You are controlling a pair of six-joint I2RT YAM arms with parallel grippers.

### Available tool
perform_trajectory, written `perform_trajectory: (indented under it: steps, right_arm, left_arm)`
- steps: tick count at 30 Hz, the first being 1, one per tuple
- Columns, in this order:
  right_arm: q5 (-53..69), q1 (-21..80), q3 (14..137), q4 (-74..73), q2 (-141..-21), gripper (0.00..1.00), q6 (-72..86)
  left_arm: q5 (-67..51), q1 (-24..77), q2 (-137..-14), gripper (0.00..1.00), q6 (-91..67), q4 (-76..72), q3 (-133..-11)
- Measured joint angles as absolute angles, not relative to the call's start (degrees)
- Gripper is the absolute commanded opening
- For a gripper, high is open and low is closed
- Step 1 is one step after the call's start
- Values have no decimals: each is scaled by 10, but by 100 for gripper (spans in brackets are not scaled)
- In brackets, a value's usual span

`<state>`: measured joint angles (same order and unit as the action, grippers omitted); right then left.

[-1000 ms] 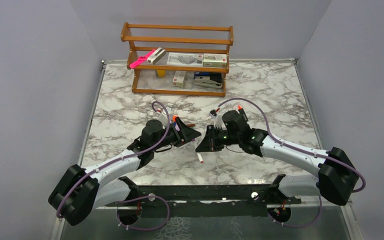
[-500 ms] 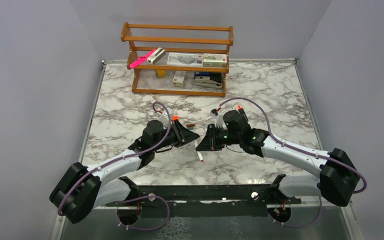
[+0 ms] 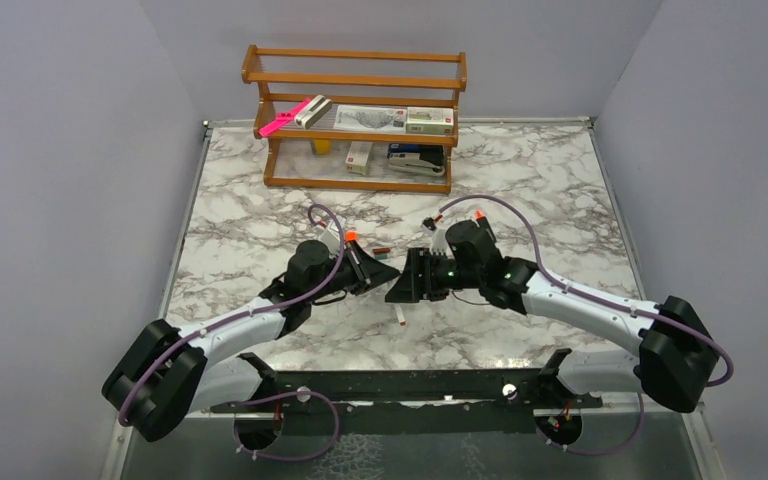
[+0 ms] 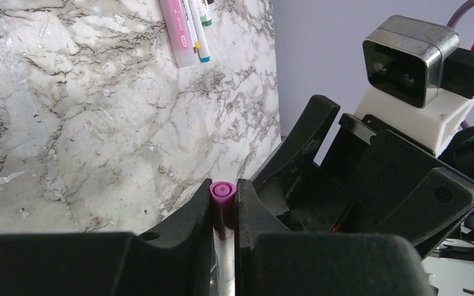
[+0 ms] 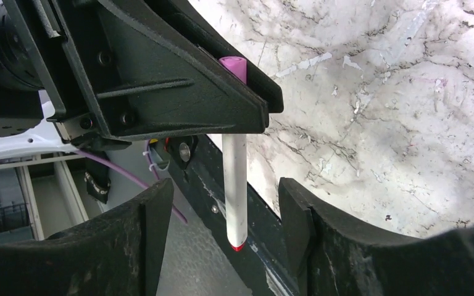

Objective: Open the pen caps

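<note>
A slim white-barrelled pen (image 5: 234,179) with a purple cap (image 4: 223,198) hangs above the table between the two arms. My left gripper (image 4: 224,185) is shut on it, its jaws pinching the cap and the top of the barrel. In the right wrist view the cap (image 5: 234,66) pokes out past the left gripper's fingers. My right gripper (image 5: 225,196) is open, one finger on each side of the barrel's red-tipped lower end, clear of it. From above, the left gripper (image 3: 386,271) and the right gripper (image 3: 400,286) meet nose to nose, and the pen's end (image 3: 398,314) sticks out below.
More markers with green and blue ends (image 4: 201,31) and a pink highlighter (image 4: 179,34) lie on the marble beyond. A small dark red piece (image 3: 381,250) lies behind the grippers. A wooden rack (image 3: 360,182) with boxes and a long pink item (image 3: 284,119) stands at the back.
My left gripper has shut on the pen's capped end. My right gripper has opened and let go of the barrel. The two grippers have stayed close together.
</note>
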<state>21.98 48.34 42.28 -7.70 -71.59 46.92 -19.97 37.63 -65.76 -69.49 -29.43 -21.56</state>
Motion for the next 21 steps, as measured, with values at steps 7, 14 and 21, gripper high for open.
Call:
perform_trajectory:
  steps: [7, 14, 21]
  right_arm:
    - [222, 483, 423, -73, -729, 64, 469]
    - [227, 483, 422, -55, -751, 63, 469]
    - [237, 483, 419, -27, -775, 3, 469]
  left_arm:
    - [-200, 376, -660, 0, -696, -293, -216]
    - [-199, 379, -667, 0, -698, -295, -218]
    - [-195, 392, -681, 0, -704, -296, -225]
